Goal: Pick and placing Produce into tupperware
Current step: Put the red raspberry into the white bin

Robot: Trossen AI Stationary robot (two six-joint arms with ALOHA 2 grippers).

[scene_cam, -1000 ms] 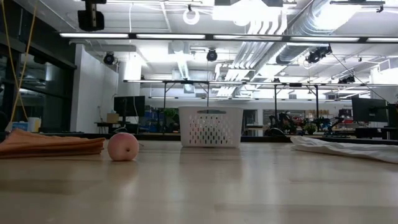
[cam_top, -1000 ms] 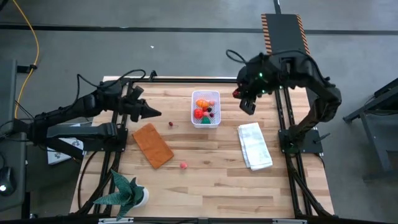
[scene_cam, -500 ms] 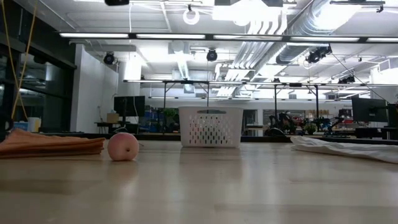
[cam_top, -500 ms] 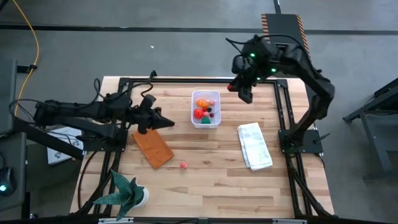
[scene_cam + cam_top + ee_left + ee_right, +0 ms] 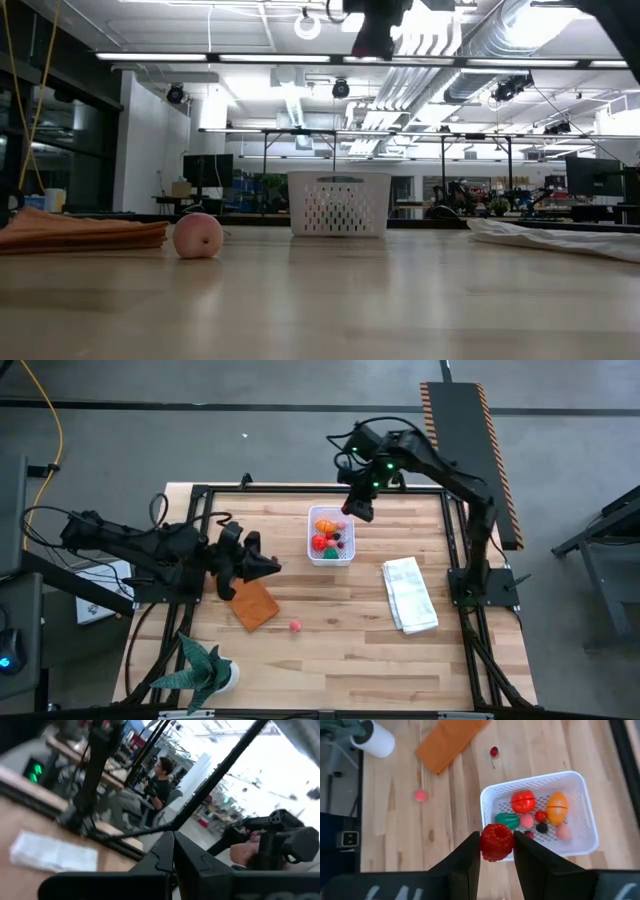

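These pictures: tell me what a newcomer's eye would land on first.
The right gripper pinches a red raspberry above the white tub, which holds an orange piece, a red tomato and small berries. A pink ball lies loose on the table near the orange cloth.

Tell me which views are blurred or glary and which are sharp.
Left wrist view: motion-smeared and washed out by bright light behind the shut left gripper. Right wrist view: sharp on the raspberry held by the right gripper and on the tub. Low view: ceiling lights glare; the pink ball is slightly soft.
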